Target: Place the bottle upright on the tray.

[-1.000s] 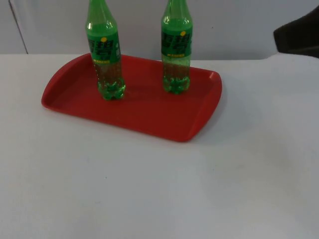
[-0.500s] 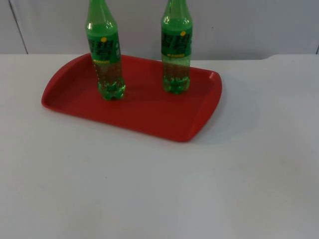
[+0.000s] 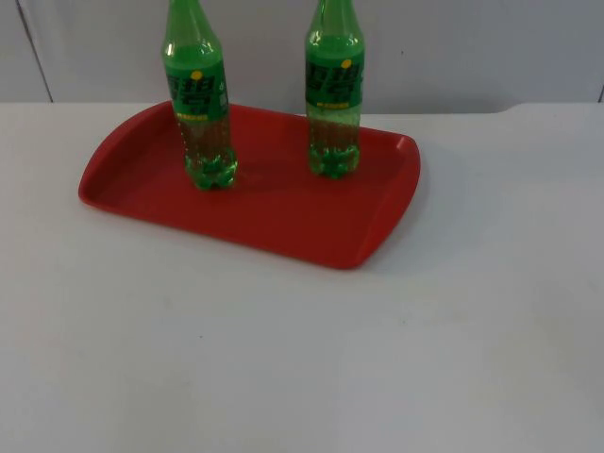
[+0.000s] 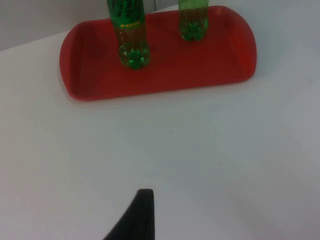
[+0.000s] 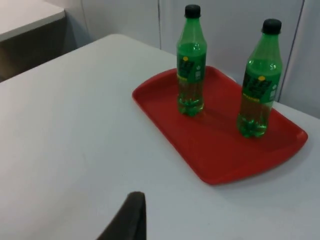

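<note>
Nearest: left gripper (image 4: pixel 142 215) over the white table (image 3: pixel 283 368), on the near side, well short of the tray (image 3: pixel 283 231), nothing seen in its grasp. Wide or narrow: can't tell from left wrist view. Same for right gripper (image 5: pixel 130 217): over plain table top, well apart from the tray, nothing seen in its grasp, opening can't tell. Past that, a broad stretch of table, then the red tray lying flat, long side running left to right, left end rounded, low raised rims at the two short ends only, near edge angled slightly so the right end sits nearer. On the tray, two green plastic bottles, both upright, both on the far half of the tray floor, well apart from each other, neither touching the rim. Left bottle (image 3: pixel 198 113) towards the tray's left-centre, base a little nearer than the other's. Right bottle (image 3: pixel 335 94) towards right-centre, close to the far edge. Green labels (image 3: pixel 196 94) with a yellow dot round the middle of each, lower bodies see-through with the tray's red showing behind. Black caps (image 5: pixel 192 10) on both in right wrist view. Farthest: grey wall (image 3: pixel 472 47) right behind the table's far edge, bottle necks standing against it in top view.
</note>
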Action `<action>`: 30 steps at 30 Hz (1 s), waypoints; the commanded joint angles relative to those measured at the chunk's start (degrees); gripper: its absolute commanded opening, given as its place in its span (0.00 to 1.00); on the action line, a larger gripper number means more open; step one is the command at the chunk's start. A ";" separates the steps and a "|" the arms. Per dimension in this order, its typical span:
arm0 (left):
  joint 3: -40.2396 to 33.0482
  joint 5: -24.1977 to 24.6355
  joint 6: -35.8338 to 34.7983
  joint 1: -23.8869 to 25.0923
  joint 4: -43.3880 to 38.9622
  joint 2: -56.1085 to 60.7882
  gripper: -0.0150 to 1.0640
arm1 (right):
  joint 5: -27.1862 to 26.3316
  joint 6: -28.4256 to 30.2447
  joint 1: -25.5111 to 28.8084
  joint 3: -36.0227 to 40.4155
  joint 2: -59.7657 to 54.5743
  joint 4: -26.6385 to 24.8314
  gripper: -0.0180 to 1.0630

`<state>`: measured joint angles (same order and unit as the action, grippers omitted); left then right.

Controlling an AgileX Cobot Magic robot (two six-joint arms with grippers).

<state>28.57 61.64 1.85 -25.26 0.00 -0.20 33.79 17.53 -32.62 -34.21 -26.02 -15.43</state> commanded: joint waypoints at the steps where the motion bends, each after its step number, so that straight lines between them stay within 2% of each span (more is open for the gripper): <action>1: -0.24 -0.07 -0.11 -0.40 -0.47 0.20 0.99 | 1.84 -0.32 -0.10 0.15 2.32 -0.19 0.99; 7: -0.24 -0.07 -0.11 -0.40 -0.47 0.20 0.99 | 6.89 -0.87 -0.10 0.15 8.70 0.98 0.99; 11: -0.24 -0.07 -0.11 -0.40 -0.47 0.20 0.99 | 12.85 -6.82 -0.10 0.31 13.25 6.60 0.99; 16: -0.24 -0.07 -0.11 -0.40 -0.47 0.20 0.99 | 15.40 -10.85 -0.10 1.73 18.96 9.32 0.99; 24: -0.24 -0.07 -0.11 -0.40 -0.47 0.20 0.99 | 21.79 -11.10 -0.10 1.73 26.02 9.58 0.99; 27: -0.24 -0.07 -0.11 -0.40 -0.47 0.20 0.99 | 26.63 -12.11 -0.10 2.00 26.02 10.86 0.99; 30: -0.24 -0.07 -0.21 -0.40 -0.47 0.20 0.99 | 27.34 -12.10 -0.10 2.63 26.02 11.54 0.99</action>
<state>28.57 61.64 1.85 -25.26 0.00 -0.20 60.34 5.60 -32.77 -32.01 -0.22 -4.57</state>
